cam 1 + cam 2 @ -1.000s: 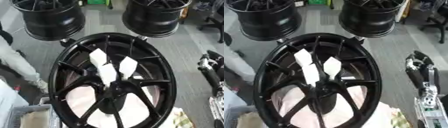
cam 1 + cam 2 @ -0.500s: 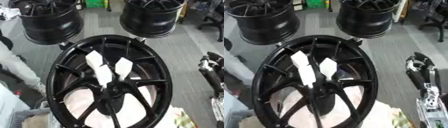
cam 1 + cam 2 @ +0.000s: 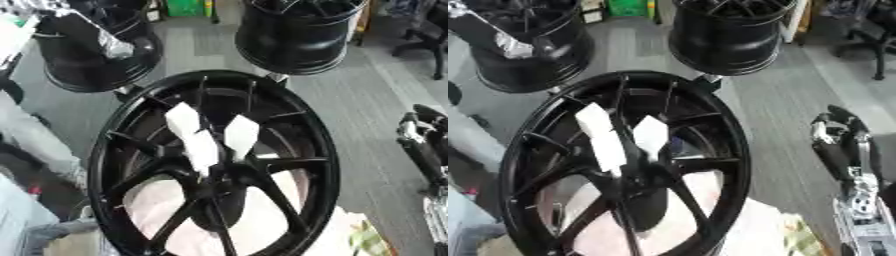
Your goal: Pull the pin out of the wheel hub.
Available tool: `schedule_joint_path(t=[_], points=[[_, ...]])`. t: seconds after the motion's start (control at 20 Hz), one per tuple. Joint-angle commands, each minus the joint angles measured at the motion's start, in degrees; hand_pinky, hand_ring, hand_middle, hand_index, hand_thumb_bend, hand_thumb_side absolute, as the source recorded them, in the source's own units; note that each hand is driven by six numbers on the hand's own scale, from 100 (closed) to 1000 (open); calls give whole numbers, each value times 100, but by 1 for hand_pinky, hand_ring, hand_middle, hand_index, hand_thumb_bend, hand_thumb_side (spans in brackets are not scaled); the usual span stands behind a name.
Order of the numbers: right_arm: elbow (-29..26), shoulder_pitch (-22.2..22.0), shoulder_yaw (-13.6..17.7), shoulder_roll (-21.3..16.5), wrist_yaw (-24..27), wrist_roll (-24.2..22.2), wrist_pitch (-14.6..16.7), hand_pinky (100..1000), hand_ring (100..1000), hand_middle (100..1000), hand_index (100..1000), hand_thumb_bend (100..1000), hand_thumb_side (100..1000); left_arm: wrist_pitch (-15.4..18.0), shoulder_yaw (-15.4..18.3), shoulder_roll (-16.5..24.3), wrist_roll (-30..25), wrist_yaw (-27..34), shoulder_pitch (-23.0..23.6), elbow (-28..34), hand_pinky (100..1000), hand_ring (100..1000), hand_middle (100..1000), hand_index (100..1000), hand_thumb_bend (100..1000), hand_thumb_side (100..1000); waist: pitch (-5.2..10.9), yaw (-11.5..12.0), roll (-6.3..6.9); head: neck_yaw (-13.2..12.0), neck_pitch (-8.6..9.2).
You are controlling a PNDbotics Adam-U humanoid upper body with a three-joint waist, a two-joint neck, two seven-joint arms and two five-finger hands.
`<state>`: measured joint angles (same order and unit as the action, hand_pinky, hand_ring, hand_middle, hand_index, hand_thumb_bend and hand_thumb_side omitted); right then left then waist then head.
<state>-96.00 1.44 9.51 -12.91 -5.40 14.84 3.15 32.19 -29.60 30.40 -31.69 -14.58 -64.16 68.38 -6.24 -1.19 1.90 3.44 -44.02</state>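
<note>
A large black spoked wheel (image 3: 325,165) stands in the middle, facing me, with its hub (image 3: 213,187) low in the centre. Three white blocks (image 3: 203,145) lie over the spokes just above the hub. I cannot make out a pin at the hub. My right hand (image 3: 837,130) hangs at the right edge, well away from the wheel, fingers relaxed and holding nothing. Its silver forearm (image 3: 859,205) runs down to the lower right corner. My left hand shows at the top left, over the back-left wheel.
Two more black wheels stand behind on the grey floor, one at the back left (image 3: 87,55) and one at the back right (image 3: 297,35). Pale cloth (image 3: 280,200) shows through the spokes. A grey-white shape (image 3: 22,135) fills the left edge.
The whole picture has shifted, so the camera has moved. The wheel, the white blocks and my right hand keep their places relative to each other.
</note>
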Motion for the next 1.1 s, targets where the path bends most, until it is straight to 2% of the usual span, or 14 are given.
schedule_joint_path(t=[0.05,0.25,0.45,0.85,1.1], points=[[-55,31,3,-151,-37,-10,12,568,609,700,811,100,439,1978,-255,-56,-2026,-216,-143,161,817,800,797,890,410,389,90,-15,0,-18,-10],[-46,27,1,-152,-43,-20,19,568,609,700,811,100,439,1978,-548,-74,-2028,-438,-113,261,816,795,788,879,440,329,100,-37,27,-30,-10],[-43,17,16,-163,-49,-10,20,568,609,700,809,100,439,1978,-761,77,-2028,-499,-59,444,816,789,783,873,480,325,113,-28,53,-32,-10],[-31,3,28,-175,-58,-10,24,569,609,700,807,100,439,1978,-977,480,-2028,-594,182,543,809,770,759,849,494,269,141,3,78,-31,-10],[-29,3,28,-178,-60,-15,24,569,609,700,806,100,439,1978,-1058,650,-2028,-728,354,498,805,766,755,845,483,274,141,18,78,-20,-10]])
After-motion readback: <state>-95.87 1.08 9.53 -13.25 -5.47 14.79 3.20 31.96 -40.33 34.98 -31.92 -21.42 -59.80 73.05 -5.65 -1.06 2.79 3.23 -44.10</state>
